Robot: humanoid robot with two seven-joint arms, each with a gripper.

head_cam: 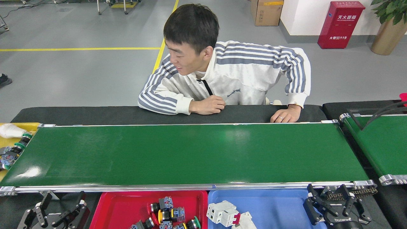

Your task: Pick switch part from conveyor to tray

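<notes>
The conveyor [190,152] runs across the middle of the head view, and its green belt carries no switch part. Below its near rail stands a red tray [117,206] holding several switch parts [165,213]. My left gripper [62,205] hangs open at the bottom left, to the left of the red tray, with nothing between its fingers. At the bottom right my right gripper [332,200] is open too, just right of a blue tray [279,203], and holds nothing.
The blue tray holds white breakers [224,214]. A yellow bin [19,127] at the belt's left end contains more switch parts [12,151]. A person [222,73] leans on the black table behind, one hand [283,117] at the far rail. A second green belt [381,143] lies right.
</notes>
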